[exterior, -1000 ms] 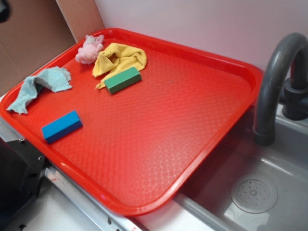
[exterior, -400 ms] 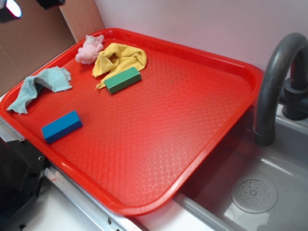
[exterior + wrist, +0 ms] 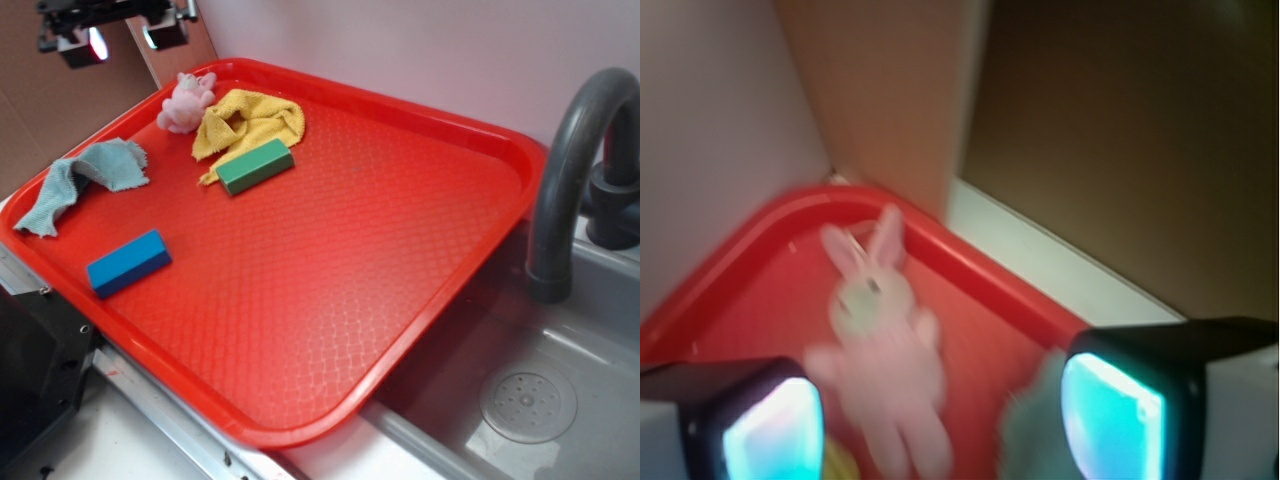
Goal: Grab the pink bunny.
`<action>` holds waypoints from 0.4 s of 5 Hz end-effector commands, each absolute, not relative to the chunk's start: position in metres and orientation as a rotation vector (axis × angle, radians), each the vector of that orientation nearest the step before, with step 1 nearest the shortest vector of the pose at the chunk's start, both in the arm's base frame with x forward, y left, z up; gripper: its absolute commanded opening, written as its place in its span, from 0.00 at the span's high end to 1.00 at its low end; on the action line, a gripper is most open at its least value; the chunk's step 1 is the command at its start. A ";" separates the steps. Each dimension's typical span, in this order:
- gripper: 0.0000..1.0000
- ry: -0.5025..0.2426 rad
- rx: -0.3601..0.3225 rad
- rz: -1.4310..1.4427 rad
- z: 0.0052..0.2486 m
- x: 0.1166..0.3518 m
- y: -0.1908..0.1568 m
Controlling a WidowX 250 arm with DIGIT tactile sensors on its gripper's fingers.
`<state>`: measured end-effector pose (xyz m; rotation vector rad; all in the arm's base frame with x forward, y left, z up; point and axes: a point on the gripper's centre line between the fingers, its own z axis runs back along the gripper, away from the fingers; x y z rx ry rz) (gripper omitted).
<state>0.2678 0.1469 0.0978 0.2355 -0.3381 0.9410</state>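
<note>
One pink bunny (image 3: 185,101), 2 blocks, 2 cloths on tray (image 3: 400,250); pincer (image 3: 112,40) apart.

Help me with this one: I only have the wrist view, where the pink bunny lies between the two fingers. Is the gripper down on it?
Observer: No. In the exterior view the gripper hangs clear of the pink bunny, up and toward the image's left, open and holding nothing.
Operator: Anything crowding the bunny?
Observer: A yellow cloth lies right beside it, further in on the red tray; I cannot tell whether they touch.
Operator: And the greyish blur at my lower right?
Observer: Probably the teal cloth, crumpled near the tray's left rim, apart from the bunny.
</note>
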 end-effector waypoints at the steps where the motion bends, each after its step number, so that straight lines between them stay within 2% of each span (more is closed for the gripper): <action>1: 0.00 -0.316 0.188 0.832 0.076 0.286 0.159; 2: 0.00 -0.261 0.147 0.814 0.057 0.284 0.151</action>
